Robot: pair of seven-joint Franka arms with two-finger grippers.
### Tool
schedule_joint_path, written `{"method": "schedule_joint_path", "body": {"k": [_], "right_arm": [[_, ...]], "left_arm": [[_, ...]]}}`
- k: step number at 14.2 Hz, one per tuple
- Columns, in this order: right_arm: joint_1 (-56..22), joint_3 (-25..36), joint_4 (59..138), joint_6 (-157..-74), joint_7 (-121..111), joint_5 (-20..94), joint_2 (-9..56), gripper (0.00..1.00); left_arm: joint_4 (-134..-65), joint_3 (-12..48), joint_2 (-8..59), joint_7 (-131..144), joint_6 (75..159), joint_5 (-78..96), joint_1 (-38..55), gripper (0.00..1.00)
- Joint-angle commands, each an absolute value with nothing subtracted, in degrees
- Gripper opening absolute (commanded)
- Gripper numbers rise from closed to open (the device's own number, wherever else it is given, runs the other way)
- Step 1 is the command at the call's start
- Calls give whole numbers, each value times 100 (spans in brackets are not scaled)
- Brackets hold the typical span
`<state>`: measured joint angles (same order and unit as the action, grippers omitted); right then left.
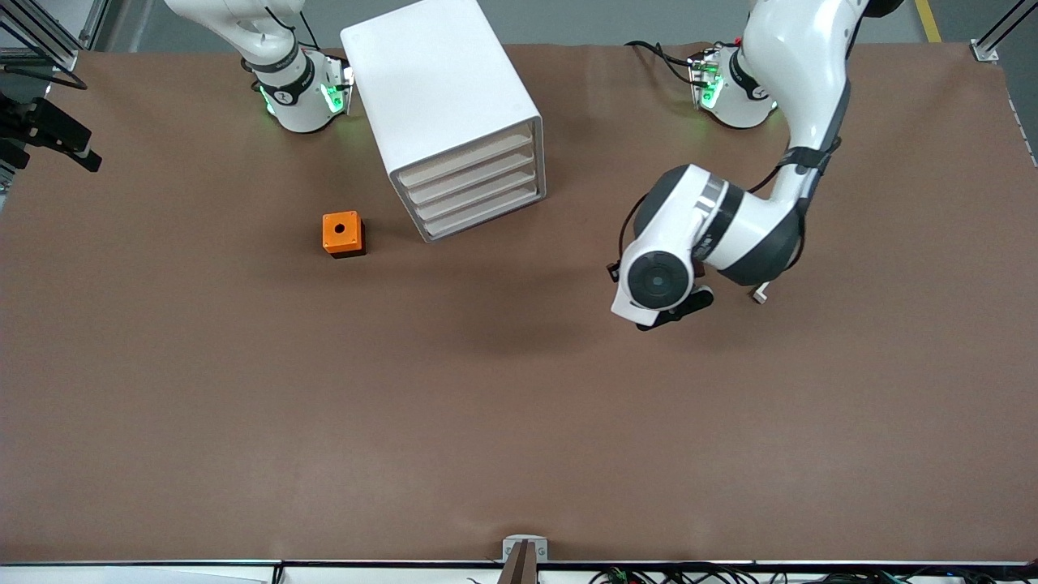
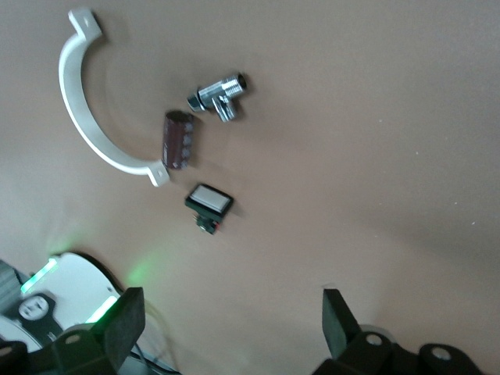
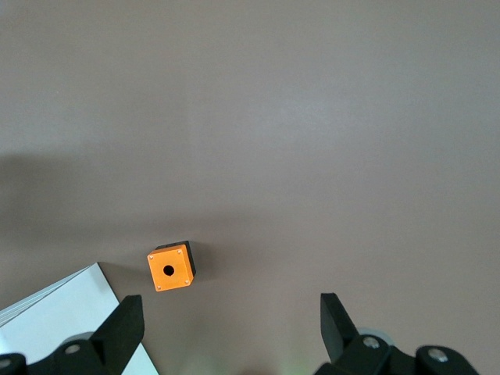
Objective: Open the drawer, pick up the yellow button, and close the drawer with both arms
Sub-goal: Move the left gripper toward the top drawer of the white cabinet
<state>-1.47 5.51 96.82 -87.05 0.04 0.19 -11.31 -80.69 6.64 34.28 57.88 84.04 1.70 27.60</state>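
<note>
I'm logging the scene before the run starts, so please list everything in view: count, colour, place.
cabinet: one, white, on the table between the arms' bases; four cream drawers, all shut, top drawer included
orange box: one, orange with a hole, beside the cabinet toward the right arm's end
curved clamp: one, white, under the left arm
metal fitting: one, chrome, beside the clamp
cylinder: one, dark red, beside the fitting
small part: one, black and white, beside the cylinder
button: one, the small part beside the cylinder
table: one, brown
left end effector: open, over the small parts
right end effector: open, over the table by the orange box
</note>
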Motion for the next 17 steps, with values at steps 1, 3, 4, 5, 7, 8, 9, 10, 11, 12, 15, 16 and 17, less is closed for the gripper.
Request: {"method": "schedule_joint_path", "body": {"k": [1, 3, 4, 5, 7, 8, 9, 10, 11, 12, 15, 16, 17], "right_arm": [[-176, 562, 9765, -8719, -44, 35, -1239, 100], [-176, 562, 9712, -8701, -35, 35, -1222, 100], [-176, 562, 9703, -8692, -35, 35, -1222, 100], [-176, 562, 9694, -8692, -35, 35, -1222, 100], [-167, 562, 9694, -8692, -35, 26, -1213, 100], [-167, 562, 9686, -8692, -35, 26, -1213, 100], [-167, 562, 9686, -8692, -35, 26, -1213, 100], [-167, 562, 9686, -8692, -35, 26, -1213, 100], [-167, 562, 9686, -8692, -35, 35, -1204, 100], [-167, 562, 9686, -8692, -35, 35, -1204, 100], [-167, 562, 9686, -8692, -35, 26, -1204, 100], [-167, 562, 9686, -8692, -35, 35, -1204, 100], [-167, 562, 9686, -8692, -35, 35, -1195, 100]], "left_arm": [[-7700, 650, 3734, 6737, 8323, 237, 3119, 100], [-7498, 650, 3858, 7319, 8332, 674, 3199, 100], [-7410, 650, 3963, 7600, 8358, 1094, 3199, 100], [-7322, 642, 4025, 7890, 8367, 1438, 3199, 100], [-7278, 642, 4095, 8514, 8358, 2027, 3208, 100], [-7225, 642, 4157, 8917, 8341, 2361, 3208, 100], [-7225, 633, 4175, 9365, 8341, 2721, 3199, 100], [-7225, 624, 4218, 9839, 8341, 3125, 3199, 100], [-7225, 615, 4271, 10322, 8341, 3486, 3191, 100], [-7207, 624, 4350, 10875, 8341, 3811, 3190, 100], [-7216, 615, 4491, 11670, 8297, 4568, 3182, 100], [-7216, 615, 4622, 11898, 8175, 4814, 3182, 99], [-7216, 633, 4675, 12100, 8061, 4999, 3190, 99]]}}
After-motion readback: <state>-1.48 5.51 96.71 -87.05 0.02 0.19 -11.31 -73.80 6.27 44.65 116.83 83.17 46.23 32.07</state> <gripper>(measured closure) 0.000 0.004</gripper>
